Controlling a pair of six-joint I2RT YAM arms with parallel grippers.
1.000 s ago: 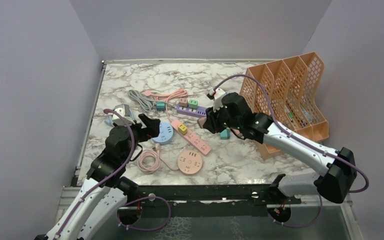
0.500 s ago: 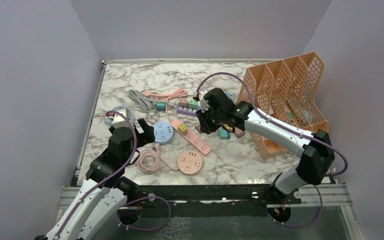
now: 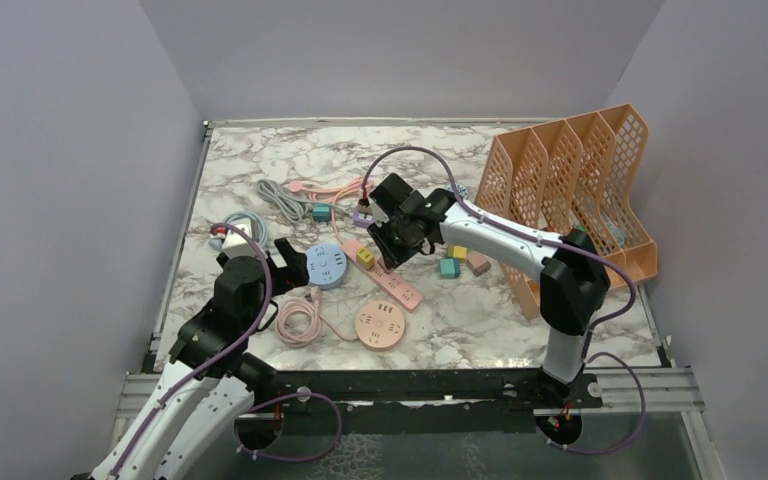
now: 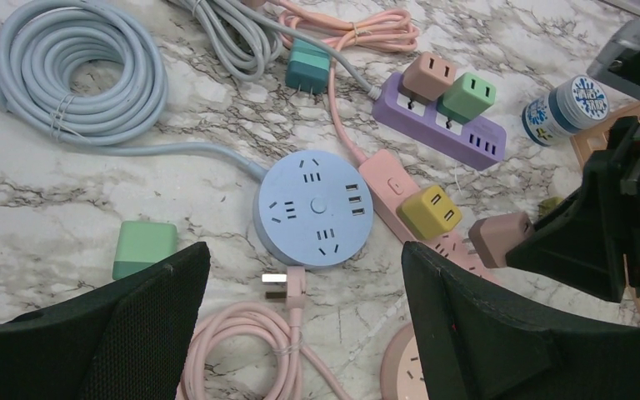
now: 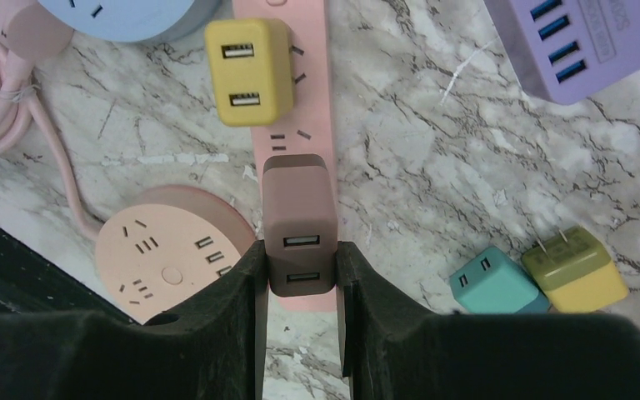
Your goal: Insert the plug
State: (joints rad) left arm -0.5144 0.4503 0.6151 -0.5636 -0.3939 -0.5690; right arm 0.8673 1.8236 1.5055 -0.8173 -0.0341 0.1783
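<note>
My right gripper [image 3: 392, 246] is shut on a brown two-port plug [image 5: 300, 218] and holds it upright over the lower part of the pink power strip [image 5: 291, 104]. I cannot tell whether its prongs touch the slots. A yellow plug [image 5: 248, 71] sits in the strip just beyond it. From the left wrist view the brown plug [image 4: 500, 240] hangs beside the yellow plug [image 4: 429, 212] on the strip [image 4: 387, 187]. My left gripper [image 4: 300, 275] is open and empty, high over a pink cord's plug [image 4: 287, 287] in front of the blue round socket [image 4: 315, 207].
A pink round socket [image 3: 380, 324] lies near the front. A purple strip [image 4: 442, 125] holds a brown and a green plug. Loose teal [image 5: 496, 283] and yellow [image 5: 575, 268] plugs lie to the right. An orange file organizer [image 3: 580, 190] stands far right. Cable coils [image 4: 79, 79] lie at the left.
My right arm has come down and a little to the left, carrying the brown plug to above the pink strip. My left gripper has drawn back slightly and stayed open.
</note>
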